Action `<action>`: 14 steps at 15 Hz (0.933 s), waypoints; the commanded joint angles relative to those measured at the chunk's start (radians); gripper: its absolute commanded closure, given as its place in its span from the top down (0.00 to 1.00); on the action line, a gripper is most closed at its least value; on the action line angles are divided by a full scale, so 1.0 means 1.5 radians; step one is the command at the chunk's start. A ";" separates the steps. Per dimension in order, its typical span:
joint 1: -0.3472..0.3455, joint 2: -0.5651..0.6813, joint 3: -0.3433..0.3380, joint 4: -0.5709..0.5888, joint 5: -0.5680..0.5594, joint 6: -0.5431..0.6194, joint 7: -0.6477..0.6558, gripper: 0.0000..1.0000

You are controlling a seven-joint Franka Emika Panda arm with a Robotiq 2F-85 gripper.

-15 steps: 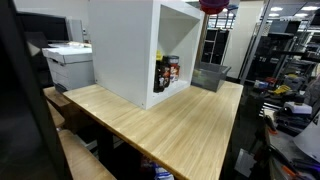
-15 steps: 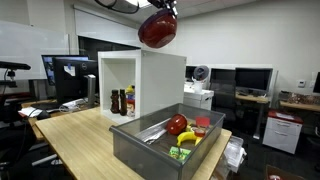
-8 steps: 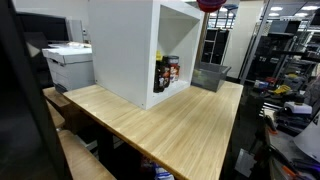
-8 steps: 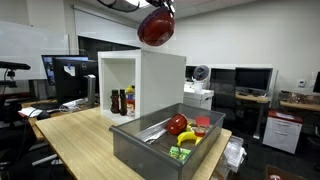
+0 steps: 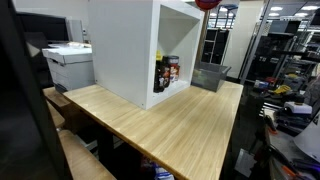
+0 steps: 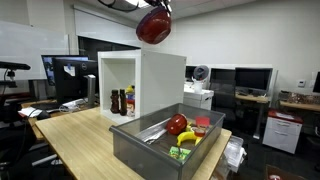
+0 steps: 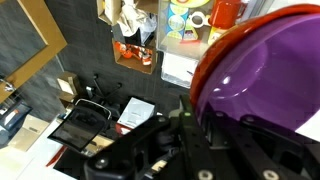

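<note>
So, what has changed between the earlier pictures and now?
The end effector, shut on the red bowl, lifted it slightly and shifted it a little leftward in both exterior views, high above the white cabinet. It kept its grip. The plastic bin, the bottles and the table did not move.

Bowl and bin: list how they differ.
The bowl is round and glossy red; the bin is rectangular and grey plastic. The bowl is held aloft in the jaws, above the cabinet; the bin rests on the table. The bin holds a banana and other items; the bowl's inside is glossy purple. Both are open containers.
</note>
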 commanded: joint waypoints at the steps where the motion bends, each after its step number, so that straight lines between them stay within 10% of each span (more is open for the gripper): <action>1: 0.011 0.000 0.000 0.017 0.018 -0.011 -0.017 0.03; 14: 0.031 0.007 0.001 0.031 0.071 -0.031 -0.043 0.03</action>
